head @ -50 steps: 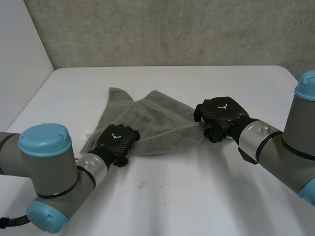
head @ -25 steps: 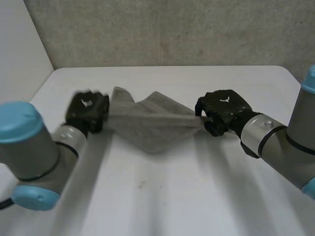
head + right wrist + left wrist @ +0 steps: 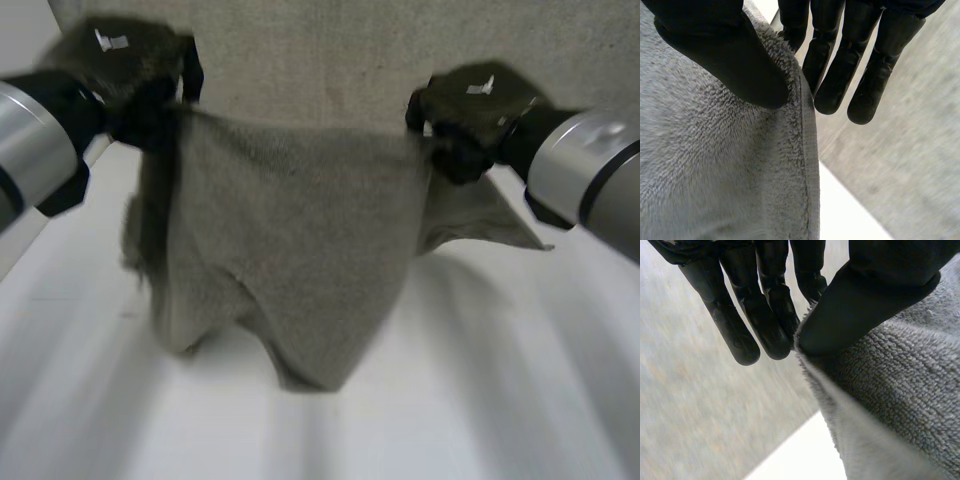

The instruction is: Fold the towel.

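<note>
The grey towel (image 3: 290, 230) hangs in the air above the white table (image 3: 520, 380), stretched between my two hands, its lower folds near or on the tabletop. My left hand (image 3: 130, 70) is raised at the towel's upper left corner; in the left wrist view its thumb (image 3: 875, 290) pinches the towel's edge (image 3: 900, 390) against the fingers (image 3: 765, 315). My right hand (image 3: 470, 105) holds the upper right corner; in the right wrist view its thumb (image 3: 725, 55) presses the towel (image 3: 715, 165) against the fingers (image 3: 830, 65). A loose flap of towel hangs behind the right hand.
A grey concrete wall (image 3: 330, 50) stands behind the table. Bare white tabletop lies in front of and to the right of the hanging towel.
Both hands have risen from the table, lifting the towel with them. The left hand closed on the towel and swung left and up; the towel now hangs spread between the hands.
</note>
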Controlling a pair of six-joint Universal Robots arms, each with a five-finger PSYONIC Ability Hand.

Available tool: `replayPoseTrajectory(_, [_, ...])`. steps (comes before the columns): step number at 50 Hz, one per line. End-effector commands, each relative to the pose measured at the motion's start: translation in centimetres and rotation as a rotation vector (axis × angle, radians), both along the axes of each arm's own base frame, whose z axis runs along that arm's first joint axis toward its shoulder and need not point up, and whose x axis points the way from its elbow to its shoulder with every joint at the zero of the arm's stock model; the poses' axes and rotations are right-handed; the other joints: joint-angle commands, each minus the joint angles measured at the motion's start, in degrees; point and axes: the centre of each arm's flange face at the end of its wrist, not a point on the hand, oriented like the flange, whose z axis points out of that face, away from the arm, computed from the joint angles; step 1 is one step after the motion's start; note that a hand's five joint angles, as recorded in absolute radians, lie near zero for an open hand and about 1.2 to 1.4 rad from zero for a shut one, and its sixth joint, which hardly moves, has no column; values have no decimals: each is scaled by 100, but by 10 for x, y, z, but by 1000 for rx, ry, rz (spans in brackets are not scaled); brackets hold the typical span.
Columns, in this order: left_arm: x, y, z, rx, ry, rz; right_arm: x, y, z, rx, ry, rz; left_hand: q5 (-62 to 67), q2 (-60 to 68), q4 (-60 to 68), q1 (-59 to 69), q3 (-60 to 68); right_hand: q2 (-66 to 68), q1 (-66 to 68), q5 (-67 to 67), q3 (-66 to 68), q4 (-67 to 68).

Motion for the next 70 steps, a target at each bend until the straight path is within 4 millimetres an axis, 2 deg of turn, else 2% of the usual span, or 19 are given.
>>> replayPoseTrajectory(1, [0,-43,-74,196,-89,41,10,-25,-61,151,66,-6,1073,1022,1027,1115,1031,1043,18,1061,1036,1025])
replayPoseTrajectory(5, [-5,-64,-87,173,-123,39,16,-40,-68,131,58,-12,1073,1022,1027,1115,1031,1043,18,1061,1036,1025])
replayPoseTrajectory(8, [-13,-86,-71,53,-94,43,22,-59,-58,28,9,-28,1073,1022,1027,1115,1031,1043,18,1061,1036,1025])
replayPoseTrajectory(13, [-26,-107,-1,-281,36,50,27,-86,-6,-285,-134,-97,1073,1022,1027,1115,1031,1043,18,1061,1036,1025])
replayPoseTrajectory(15, [-25,-110,54,-513,146,98,24,-88,40,-504,-249,-137,1073,1022,1027,1115,1031,1043,18,1061,1036,1025])
replayPoseTrajectory(18, [-23,-106,78,-607,198,122,19,-81,79,-669,-339,-153,1073,1022,1027,1115,1031,1043,18,1061,1036,1025])
replayPoseTrajectory(20, [-21,-94,106,-705,261,142,18,-77,86,-690,-349,-150,1073,1022,1027,1115,1031,1043,18,1061,1036,1025])
replayPoseTrajectory(23, [-22,-88,105,-687,264,135,15,-71,84,-657,-326,-147,1073,1022,1027,1115,1031,1043,18,1061,1036,1025])
replayPoseTrajectory(28, [-17,-81,22,-328,116,130,16,-62,48,-472,-207,-80,1073,1022,1027,1115,1031,1043,18,1061,1036,1025])
replayPoseTrajectory(30, [-17,-81,22,-326,115,130,17,-58,31,-392,-160,-48,1073,1022,1027,1115,1031,1043,18,1061,1036,1025])
replayPoseTrajectory(32, [-11,-67,-47,-78,-1,125,17,-53,14,-313,-111,-20,1073,1022,1027,1115,1031,1043,18,1061,1036,1025])
replayPoseTrajectory(33, [-11,-67,-47,-77,-2,125,17,-49,-4,-241,-60,3,1073,1022,1027,1115,1031,1043,18,1061,1036,1025])
replayPoseTrajectory(35, [-5,-51,-96,75,-71,123,17,-45,-25,-168,-6,25,1073,1022,1027,1115,1031,1043,18,1061,1036,1025])
replayPoseTrajectory(37, [-2,-44,-115,134,-97,123,15,-36,-67,-44,95,55,1073,1022,1027,1115,1031,1043,18,1061,1036,1025])
replayPoseTrajectory(43, [7,-16,-172,282,-165,114,12,-28,-127,115,190,76,1073,1022,1027,1115,1031,1043,18,1061,1036,1025])
replayPoseTrajectory(45, [7,-13,-179,289,-168,113,9,-27,-159,210,217,73,1073,1022,1027,1115,1031,1043,18,1061,1036,1025])
replayPoseTrajectory(50, [6,-9,-183,269,-160,106,3,-33,-181,266,202,41,1073,1022,1027,1115,1031,1043,18,1061,1036,1025])
replayPoseTrajectory(57, [4,-10,-169,226,-138,103,-4,-43,-181,337,59,-36,1073,1022,1027,1115,1031,1043,18,1061,1036,1025])
replayPoseTrajectory(70, [7,-11,-115,81,-56,118,-10,-52,-179,405,-77,-101,1073,1022,1027,1115,1031,-1979,-3004,-1961,-1986,-1997])
